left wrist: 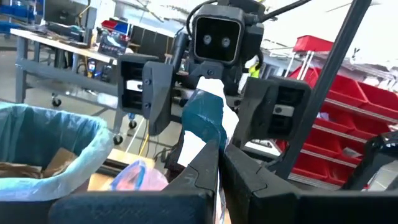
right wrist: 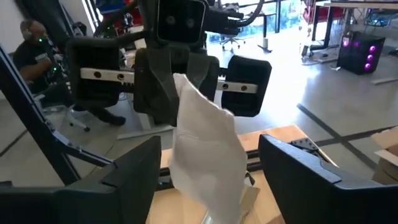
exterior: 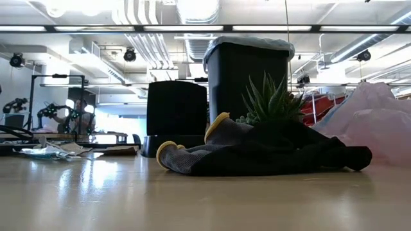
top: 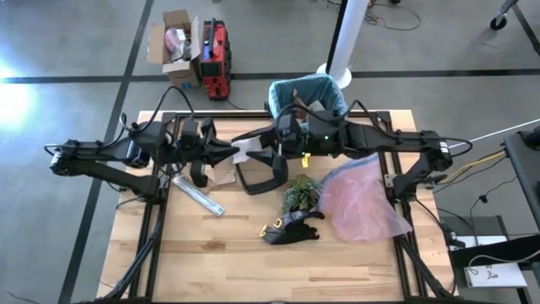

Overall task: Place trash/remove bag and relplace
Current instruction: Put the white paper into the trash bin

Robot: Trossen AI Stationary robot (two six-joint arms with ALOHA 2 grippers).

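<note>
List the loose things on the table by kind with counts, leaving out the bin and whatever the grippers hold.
Pink plastic bag: 1
Green plant tuft: 1
Black-and-yellow gloves: 2
Clear flat strip: 1
Total: 5
Some paper scraps lie under the left arm, too hidden to count.

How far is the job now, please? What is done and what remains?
Done: the bin has its blue bag, with brown paper inside.
In hand: the left tool holds a white scrap between the right tool's open fingers.
Left: scraps on the table, swapping the bag.
</note>
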